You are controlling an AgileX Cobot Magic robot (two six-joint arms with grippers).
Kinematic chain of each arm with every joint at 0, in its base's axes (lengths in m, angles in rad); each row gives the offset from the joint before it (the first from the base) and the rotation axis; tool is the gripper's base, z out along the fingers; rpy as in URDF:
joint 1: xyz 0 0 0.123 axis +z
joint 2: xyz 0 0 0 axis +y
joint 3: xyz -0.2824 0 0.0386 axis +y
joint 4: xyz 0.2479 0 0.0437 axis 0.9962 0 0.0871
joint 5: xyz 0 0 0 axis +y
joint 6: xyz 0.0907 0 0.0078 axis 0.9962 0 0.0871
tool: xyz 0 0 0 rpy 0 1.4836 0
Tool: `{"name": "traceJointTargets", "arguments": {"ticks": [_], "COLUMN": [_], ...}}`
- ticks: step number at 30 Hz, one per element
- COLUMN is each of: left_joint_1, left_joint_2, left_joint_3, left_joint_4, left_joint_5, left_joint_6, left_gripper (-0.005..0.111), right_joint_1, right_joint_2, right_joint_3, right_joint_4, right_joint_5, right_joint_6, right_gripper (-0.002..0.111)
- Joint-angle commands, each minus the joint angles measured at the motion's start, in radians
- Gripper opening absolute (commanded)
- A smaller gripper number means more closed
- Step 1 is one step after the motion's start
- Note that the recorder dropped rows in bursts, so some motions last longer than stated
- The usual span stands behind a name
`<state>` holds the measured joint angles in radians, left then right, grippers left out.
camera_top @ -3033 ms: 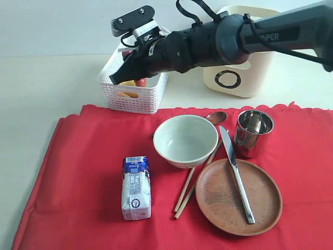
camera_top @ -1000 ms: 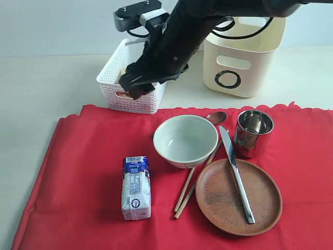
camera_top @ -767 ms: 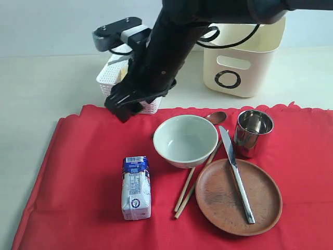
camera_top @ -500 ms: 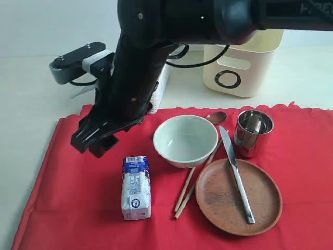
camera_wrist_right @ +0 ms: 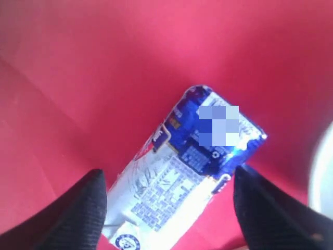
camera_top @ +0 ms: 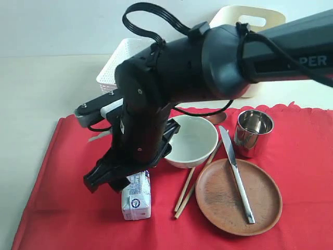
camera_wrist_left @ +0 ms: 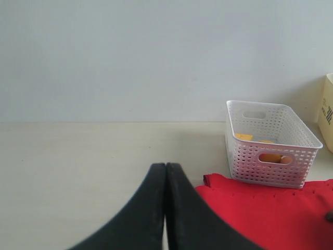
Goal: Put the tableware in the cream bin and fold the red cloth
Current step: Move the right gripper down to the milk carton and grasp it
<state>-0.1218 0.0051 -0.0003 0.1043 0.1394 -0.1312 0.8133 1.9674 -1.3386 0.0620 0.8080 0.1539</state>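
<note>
The right pincer (camera_top: 106,178) hangs low over the red cloth (camera_top: 62,208). Its two jaws stand wide apart and grip nothing. Directly under it lies the small milk carton (camera_wrist_right: 187,172), white and blue, flat on the cloth. In the right wrist view one finger stands on each side of the carton, and I cannot tell if they touch it.

The cloth is plain bright red with a scalloped far edge, and it spreads out under the pincer on all sides. Just beside the pincer, partly hidden by the arm, is the pale green-white bowl (camera_top: 196,138). Past the bowl, further from the pincer, lie the wooden chopsticks (camera_top: 188,191). Then comes the round brown clay plate (camera_top: 218,203), with the steel knife (camera_top: 237,174) lying on it, one end past the rim. The shiny steel cup (camera_top: 253,133) stands upright. The cream bin (camera_top: 248,14) is well apart from the pincer, mostly covered by the arm.

The left pincer (camera_wrist_left: 165,170) is pressed fully closed on nothing, well away from the white perforated basket (camera_wrist_left: 270,148).
</note>
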Motion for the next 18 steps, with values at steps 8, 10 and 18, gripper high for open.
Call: {"name": "traceJointTargets", "arguments": {"ticks": [8,10,18], "left_joint_1": [-0.008,-0.008,-0.008], "left_joint_2": [-0.005,-0.005,-0.005], "left_joint_3": [0.0,0.0,0.0], "left_joint_4": [-0.004,-0.004,-0.004], "left_joint_5": [-0.002,-0.002,-0.002], "left_joint_6": [-0.002,-0.002,-0.002], "left_gripper": [0.001,0.001,0.001], "right_joint_1": [0.0,0.0,0.0], "right_joint_2": [0.027,0.057,0.114], "right_joint_3": [0.028,0.028,0.028], "right_joint_4": [-0.016,-0.011,-0.008], "right_joint_5": [-0.058,-0.065,-0.078], "right_joint_6": [0.145,0.145,0.143], "right_gripper": [0.066,0.066,0.066]}}
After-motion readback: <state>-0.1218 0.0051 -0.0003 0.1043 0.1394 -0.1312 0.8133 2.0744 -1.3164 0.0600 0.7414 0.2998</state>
